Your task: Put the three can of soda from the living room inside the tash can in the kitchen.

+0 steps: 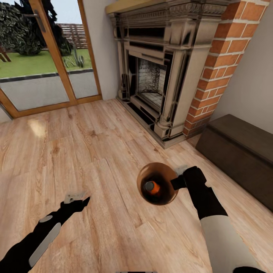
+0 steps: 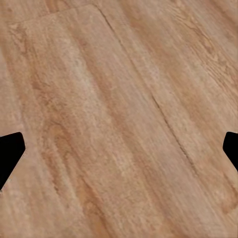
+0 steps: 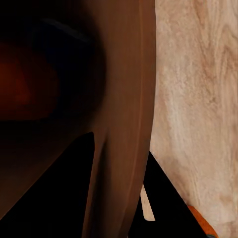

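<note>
Right gripper (image 1: 181,182) clamped on trash can (image 1: 157,183) rim, carried above wood floor (image 1: 94,159); orange soda can (image 1: 152,187) inside. Left gripper (image 1: 77,198) open, empty. Risk: thin rim grip slipping, can tipping, spilling soda can.

No text, label, brand, number or sign can be read in any view. The orange can (image 1: 152,187) inside the bin (image 1: 143,174) shows only its grey top and a plain side, and the fireplace (image 1: 159,64) and the dark chest (image 1: 242,151) carry no lettering.
</note>
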Controlling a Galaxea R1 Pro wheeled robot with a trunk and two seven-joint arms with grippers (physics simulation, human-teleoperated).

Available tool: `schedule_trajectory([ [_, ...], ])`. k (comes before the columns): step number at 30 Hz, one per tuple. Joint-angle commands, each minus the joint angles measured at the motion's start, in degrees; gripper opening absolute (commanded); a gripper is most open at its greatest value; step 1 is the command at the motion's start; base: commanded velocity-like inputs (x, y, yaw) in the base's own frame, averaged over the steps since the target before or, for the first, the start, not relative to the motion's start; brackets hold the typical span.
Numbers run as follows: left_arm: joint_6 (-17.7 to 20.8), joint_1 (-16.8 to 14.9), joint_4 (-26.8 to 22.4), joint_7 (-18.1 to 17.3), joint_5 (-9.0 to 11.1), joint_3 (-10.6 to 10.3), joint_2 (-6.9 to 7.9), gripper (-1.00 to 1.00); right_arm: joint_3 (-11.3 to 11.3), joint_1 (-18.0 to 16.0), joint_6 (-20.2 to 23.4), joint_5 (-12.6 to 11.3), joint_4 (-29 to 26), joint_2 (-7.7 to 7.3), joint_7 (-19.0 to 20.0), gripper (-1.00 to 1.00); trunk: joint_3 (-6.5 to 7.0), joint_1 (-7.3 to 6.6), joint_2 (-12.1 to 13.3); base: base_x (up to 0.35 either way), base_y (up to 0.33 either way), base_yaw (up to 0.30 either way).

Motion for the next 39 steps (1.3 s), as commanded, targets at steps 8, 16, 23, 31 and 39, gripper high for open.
schedule_trajectory([
  [8, -6.66, 0.63, 4.93, -0.80, -0.03, -0.08, -0.18, 1.00, -9.54, 9.60, -10.41, -2.54, -11.86, -0.28, 8.87, -1.00, 0.01, 0.00, 0.00, 0.000, 0.000, 0.000],
  [16, -8.19, 1.33, 9.22, -0.70, 0.00, -0.08, -0.24, 1.00, -14.85, 11.00, -17.39, -6.16, -13.07, -0.29, 12.45, -1.00, 0.72, -0.88, 1.60, 0.000, 0.000, 0.000],
  [23, -11.03, 1.37, 11.35, -0.74, -0.01, -0.06, -0.30, 1.00, -15.09, 11.37, -17.86, -6.49, -12.95, 0.02, 12.50, -1.00, 1.98, -2.42, 4.41, 0.000, 0.000, 0.000],
  [31, -11.29, 1.40, 11.69, -0.47, -0.18, -0.08, -0.36, 1.00, -15.02, 12.05, -17.84, -6.46, -12.51, 0.33, 12.22, -1.00, 3.42, -4.18, 7.62, 0.000, 0.000, 0.000],
  [39, -11.46, 1.41, 11.75, -0.30, -0.27, -0.10, -0.37, 1.00, -15.04, 12.82, -17.89, -6.42, -12.59, 0.30, 12.17, -1.00, 4.85, -5.93, 10.83, 0.000, 0.000, 0.000],
])
